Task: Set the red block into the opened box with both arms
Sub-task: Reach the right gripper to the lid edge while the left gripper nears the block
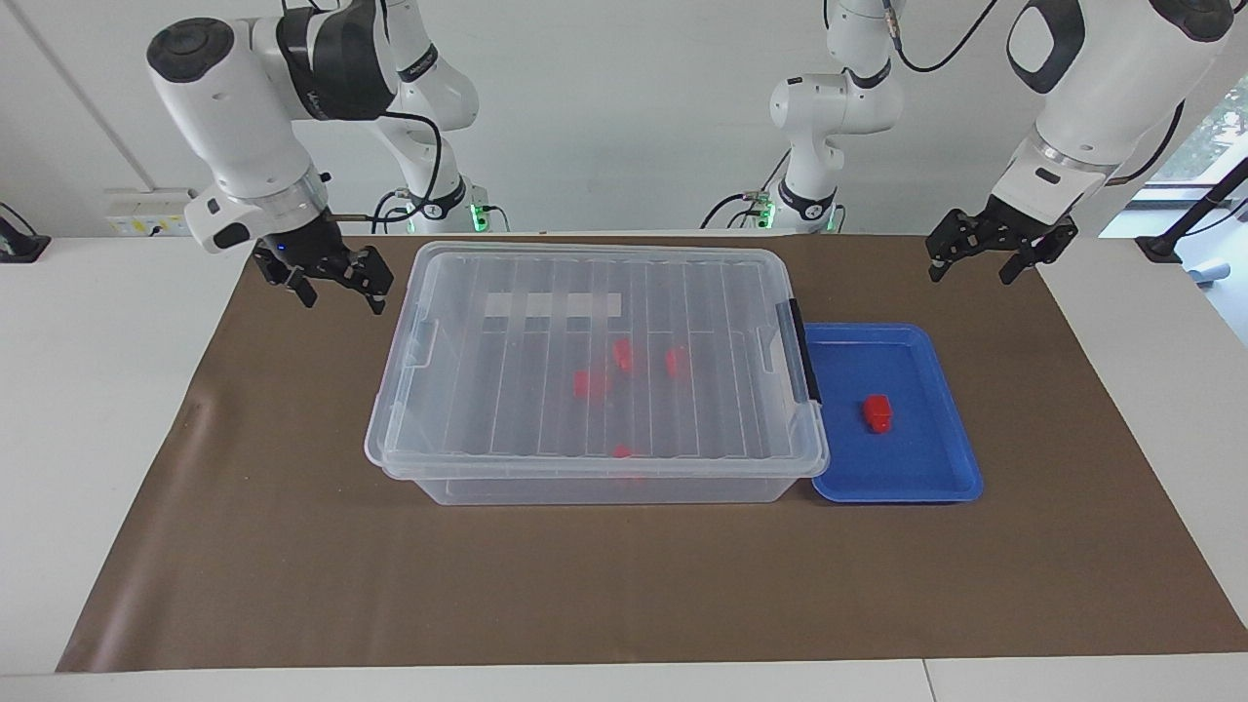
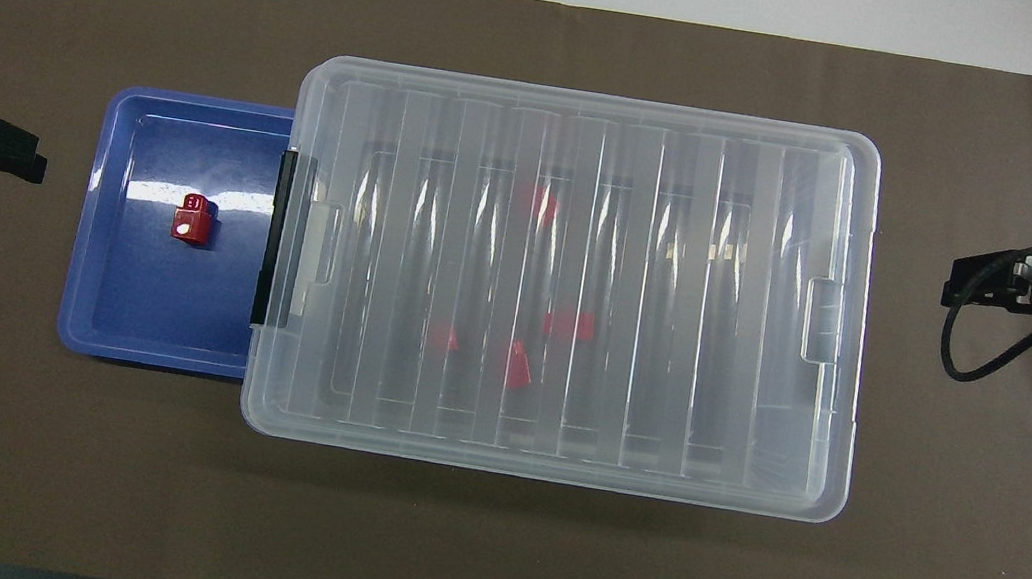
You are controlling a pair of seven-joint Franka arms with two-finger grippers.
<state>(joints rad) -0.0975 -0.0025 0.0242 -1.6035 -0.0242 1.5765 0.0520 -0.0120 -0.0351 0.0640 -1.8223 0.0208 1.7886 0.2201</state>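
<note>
so the box sits mid-table on the brown mat w/ its ribbed clear lid down on top, black latch on the end toward the left arm. Four red blocks show blurry through the lid, e.g. one here

The red block that counts is out in the open, lying in the blue tray, which is pushed right up against the box's latch end. In the overhead view the block sits a bit off the tray's middle, w/ a pale dot on its top face

left gripper hangs in the air over bare mat by the middle of the tray's outer end, fingers spread apart, nothing in them. The block is below it and out toward the table's middle, well apart, no contact w/ tray or block

right gripper is up over the mat just beside the box's end w/o the latch, near the middle of that end. Jaws spread wide too, holding nothing, not touching the box afaict

Overhead view shows both grippers and a bit of the white right arm, poking in from the sides at about the box's mid-height
</note>
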